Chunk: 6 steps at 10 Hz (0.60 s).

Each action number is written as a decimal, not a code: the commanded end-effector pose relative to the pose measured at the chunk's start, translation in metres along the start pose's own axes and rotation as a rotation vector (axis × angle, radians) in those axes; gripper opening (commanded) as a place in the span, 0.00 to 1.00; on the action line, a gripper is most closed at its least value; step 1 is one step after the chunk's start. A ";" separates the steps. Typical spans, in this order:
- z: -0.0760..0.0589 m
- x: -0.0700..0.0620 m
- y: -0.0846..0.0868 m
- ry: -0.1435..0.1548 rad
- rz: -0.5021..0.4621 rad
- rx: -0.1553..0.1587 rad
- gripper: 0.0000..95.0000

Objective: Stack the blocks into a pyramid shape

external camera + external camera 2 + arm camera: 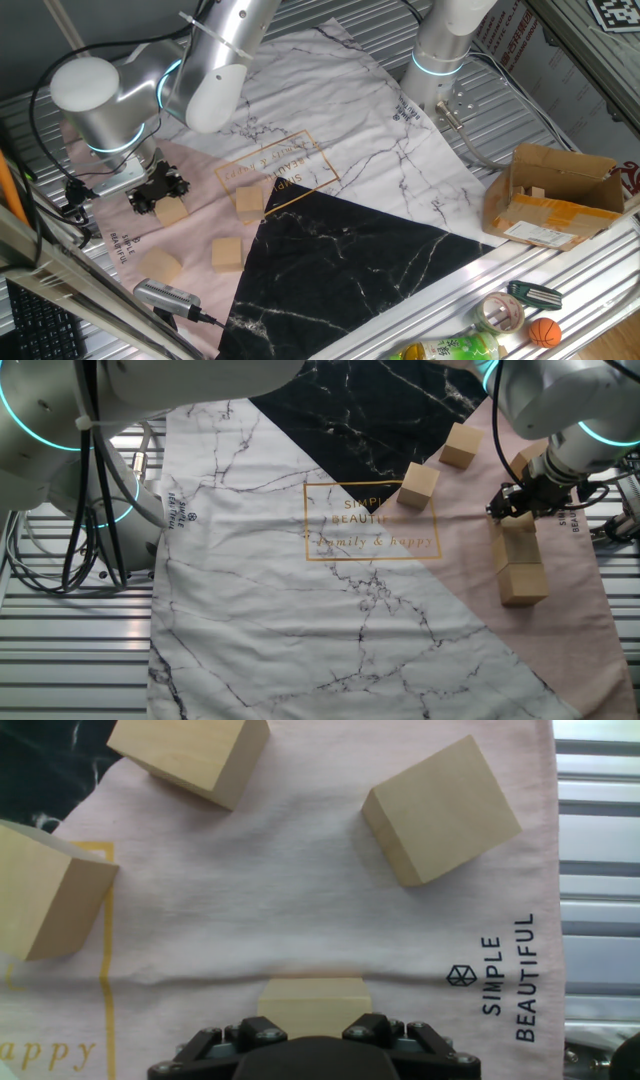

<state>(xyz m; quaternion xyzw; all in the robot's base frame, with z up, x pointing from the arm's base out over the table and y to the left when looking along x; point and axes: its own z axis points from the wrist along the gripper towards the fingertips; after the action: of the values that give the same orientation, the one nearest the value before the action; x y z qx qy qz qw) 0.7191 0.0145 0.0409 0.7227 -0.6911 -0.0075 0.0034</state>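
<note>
In the hand view one tan block (313, 1002) lies right at my gripper (313, 1023), between its black knuckles. The fingertips are hidden. In one fixed view the gripper (158, 190) sits low over that block (172, 212) on the pink cloth. In the other fixed view the gripper (515, 508) stands at the end of a short row of blocks (522, 580). Three loose blocks lie ahead: one near the printed words (440, 808), one at top left (190, 755), one at the left edge (45, 895). Whether the jaws press the block does not show.
A brown cardboard box (555, 195) stands at the right. A tape roll (503, 313), a small orange ball (543, 332) and a bottle (450, 350) lie at the front edge. A grey cabled camera sits near the cloth's front. A second arm's base (445, 50) stands behind.
</note>
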 end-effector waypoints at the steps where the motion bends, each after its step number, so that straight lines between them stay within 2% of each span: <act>1: 0.000 0.000 0.001 0.009 -0.001 -0.004 0.40; 2: 0.000 0.000 0.001 0.007 0.001 -0.010 0.40; 3: 0.000 0.000 0.001 0.006 -0.003 0.002 0.60; 4: 0.000 0.000 0.001 0.003 -0.003 0.006 0.60; 6: 0.000 0.000 0.001 0.006 0.000 -0.009 0.60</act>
<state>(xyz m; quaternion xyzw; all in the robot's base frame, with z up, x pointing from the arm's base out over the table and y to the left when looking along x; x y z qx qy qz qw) 0.7213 0.0148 0.0398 0.7240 -0.6897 -0.0052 0.0063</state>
